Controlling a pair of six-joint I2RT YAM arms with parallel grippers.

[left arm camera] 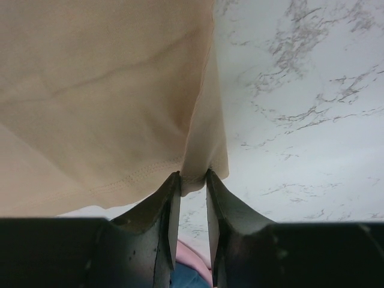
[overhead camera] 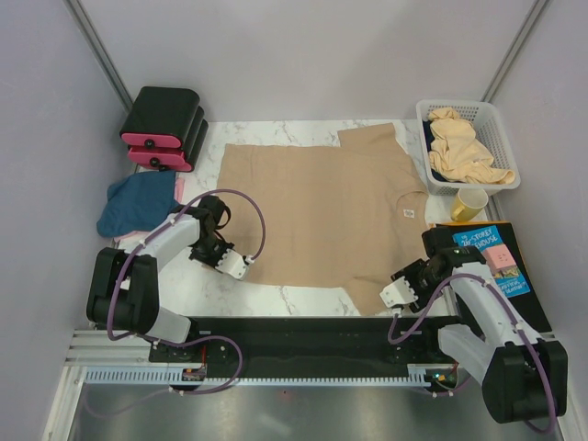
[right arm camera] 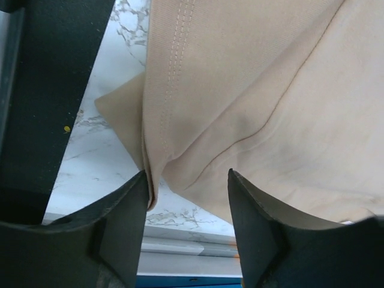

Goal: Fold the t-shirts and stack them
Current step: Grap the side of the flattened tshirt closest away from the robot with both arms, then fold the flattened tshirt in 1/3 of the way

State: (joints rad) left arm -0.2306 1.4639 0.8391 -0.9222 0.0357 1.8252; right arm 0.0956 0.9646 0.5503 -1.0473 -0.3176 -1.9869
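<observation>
A tan t-shirt (overhead camera: 322, 207) lies spread flat on the marble table, its neck label toward the right. My left gripper (overhead camera: 241, 268) is at the shirt's near-left hem corner. In the left wrist view the left gripper (left arm camera: 193, 175) is closing on that corner of the tan t-shirt (left arm camera: 108, 90), which lies between the tips. My right gripper (overhead camera: 393, 296) is at the near-right sleeve. The right wrist view shows the right gripper (right arm camera: 187, 174) open wide, a fold of the shirt (right arm camera: 270, 90) lying between the jaws against the left finger. A dark blue t-shirt (overhead camera: 138, 204) lies crumpled at the left.
A white mesh basket (overhead camera: 503, 142) at the back right holds more tan shirts (overhead camera: 464, 152). A yellow mug (overhead camera: 470, 202) stands in front of it. Black-and-pink boxes (overhead camera: 163, 129) sit at the back left. A blue book (overhead camera: 491, 257) rests on a black pad at the right.
</observation>
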